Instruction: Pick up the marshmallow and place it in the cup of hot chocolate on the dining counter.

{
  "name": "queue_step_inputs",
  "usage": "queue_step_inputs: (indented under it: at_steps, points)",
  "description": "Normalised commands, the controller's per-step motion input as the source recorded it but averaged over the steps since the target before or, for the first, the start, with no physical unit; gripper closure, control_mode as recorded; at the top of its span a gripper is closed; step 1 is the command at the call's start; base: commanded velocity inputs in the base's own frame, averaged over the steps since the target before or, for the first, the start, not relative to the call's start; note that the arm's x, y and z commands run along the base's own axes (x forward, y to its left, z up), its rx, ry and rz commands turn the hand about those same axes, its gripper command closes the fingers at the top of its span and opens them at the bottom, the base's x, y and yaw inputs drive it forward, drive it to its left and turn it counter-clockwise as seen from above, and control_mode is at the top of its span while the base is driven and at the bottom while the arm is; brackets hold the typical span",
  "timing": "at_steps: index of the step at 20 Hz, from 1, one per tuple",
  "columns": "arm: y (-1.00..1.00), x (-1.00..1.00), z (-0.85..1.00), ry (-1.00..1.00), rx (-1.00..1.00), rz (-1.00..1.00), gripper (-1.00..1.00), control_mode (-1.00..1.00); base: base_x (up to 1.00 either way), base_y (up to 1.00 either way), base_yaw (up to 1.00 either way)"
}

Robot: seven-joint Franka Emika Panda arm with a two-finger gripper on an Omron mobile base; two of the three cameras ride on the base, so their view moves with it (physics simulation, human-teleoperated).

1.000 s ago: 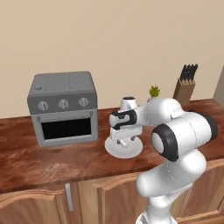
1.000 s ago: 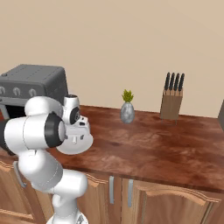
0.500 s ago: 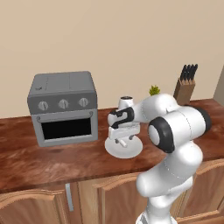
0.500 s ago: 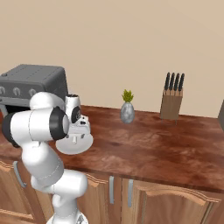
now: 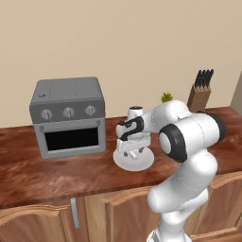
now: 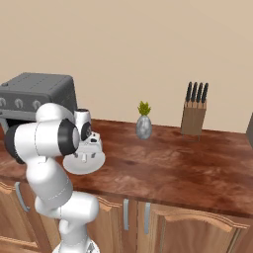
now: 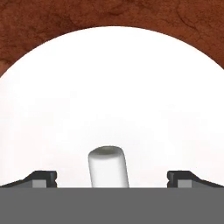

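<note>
Gripper [image 7: 111, 177] hangs directly over the plate [image 7: 65, 96], jaws spread wide, gripping nothing. Marshmallow [image 7: 108, 167] lies on its side on the plate between the two fingertips [image 7: 43, 178], touching neither. Plate rests on the wooden counter [image 5: 56, 172] beside the toaster oven [image 5: 68, 117].

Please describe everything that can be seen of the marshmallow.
The marshmallow is a small white stubby cylinder, matte and soft-looking, with a slightly dished end. It lies on its side on the round white plate. It sits between the two dark fingertips of the open hand, with a clear gap on each side; nothing but the plate touches it.
</note>
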Motion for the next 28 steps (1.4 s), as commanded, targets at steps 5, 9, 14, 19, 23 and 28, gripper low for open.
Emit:
queue_step_inputs:
  at_steps: [5, 9, 14, 19, 23, 28]
  points:
    - [0.01, 0.0, -0.1, 0.0, 0.0, 0.0, -1.0, -1.0, 0.0, 0.0, 0.0]
    - [0.0, 0.0, -0.07, 0.0, 0.0, 0.0, -1.0, -1.0, 0.0, 0.0, 0.0]
    - [0.03, 0.0, -0.04, 0.0, 0.0, 0.0, 1.0, -1.0, 0.0, 0.0, 0.0]
    - [0.03, -0.15, 0.0, 0.0, 0.0, 0.0, 1.0, -1.0, 0.0, 0.0, 0.0]
    - [0.08, -0.22, 0.0, 0.0, 0.0, 0.0, 1.0, -1.0, 0.0, 0.0, 0.0]
    - [0.11, -0.1, 0.0, 0.0, 0.0, 0.0, 1.0, -1.0, 0.0, 0.0, 0.0]
